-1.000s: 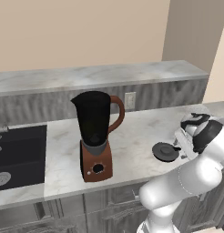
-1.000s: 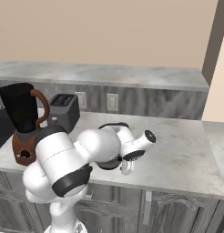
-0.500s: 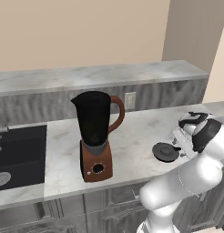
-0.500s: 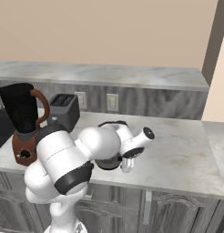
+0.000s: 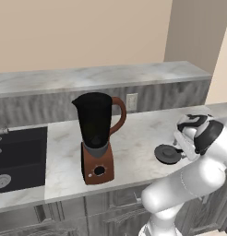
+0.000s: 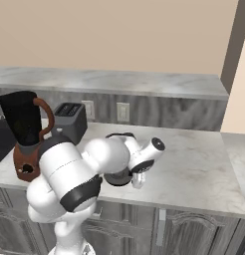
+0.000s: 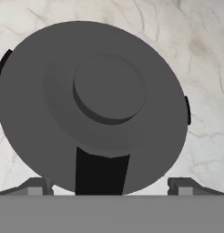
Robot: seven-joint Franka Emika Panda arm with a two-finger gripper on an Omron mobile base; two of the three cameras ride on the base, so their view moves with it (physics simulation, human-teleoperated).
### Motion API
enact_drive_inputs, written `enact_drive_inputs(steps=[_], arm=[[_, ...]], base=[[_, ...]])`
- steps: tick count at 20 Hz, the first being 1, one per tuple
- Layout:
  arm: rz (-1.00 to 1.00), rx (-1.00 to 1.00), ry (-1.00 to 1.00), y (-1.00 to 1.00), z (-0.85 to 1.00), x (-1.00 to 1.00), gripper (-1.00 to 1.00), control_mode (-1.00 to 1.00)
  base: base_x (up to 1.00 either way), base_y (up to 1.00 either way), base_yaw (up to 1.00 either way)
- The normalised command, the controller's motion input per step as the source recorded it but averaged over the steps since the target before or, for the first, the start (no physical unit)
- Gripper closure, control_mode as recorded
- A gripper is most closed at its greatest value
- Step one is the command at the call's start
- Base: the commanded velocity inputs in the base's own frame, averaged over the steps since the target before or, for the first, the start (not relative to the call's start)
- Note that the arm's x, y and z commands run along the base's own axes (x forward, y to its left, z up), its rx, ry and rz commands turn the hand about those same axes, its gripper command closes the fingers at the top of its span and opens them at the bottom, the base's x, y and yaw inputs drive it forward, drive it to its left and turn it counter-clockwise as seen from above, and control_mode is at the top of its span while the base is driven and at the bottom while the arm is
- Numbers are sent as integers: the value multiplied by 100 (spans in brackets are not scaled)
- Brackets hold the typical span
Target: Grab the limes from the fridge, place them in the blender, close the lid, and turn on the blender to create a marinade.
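Since the earlier frames our hand had moved slightly left toward the lid [image 5: 167, 153], while nothing else on the counter [image 5: 134, 143] shifted. We saw the lid lying flat, knob up, right of the blender [image 5: 98, 136] and near the counter's front edge. We kept the arm folded low with the wrist bent down, the gripper [image 7: 107, 186] just above the lid, its fingers [image 7: 36, 186] spread wide either side, holding nothing.

Round flat lid [image 7: 93, 111]: dark grey. Tall blender jug [image 5: 94, 118]: near-black, with reddish-brown handle and base. Veined marble surface [image 5: 134, 152]: white-grey. Boxy toaster [image 6: 69, 122]: grey.
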Motion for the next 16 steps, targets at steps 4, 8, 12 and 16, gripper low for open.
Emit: enact_drive_inputs(steps=[4,8,12,16], arm=[[0,-9,0,46,-45,0,100,-100],[0,-7,0,45,-46,0,100,-100],[0,-4,0,35,-45,0,100,-100],[0,-1,0,14,-44,0,100,-100]], base=[[0,0,0],[0,0,0],[0,0,0],[0,0,0]])
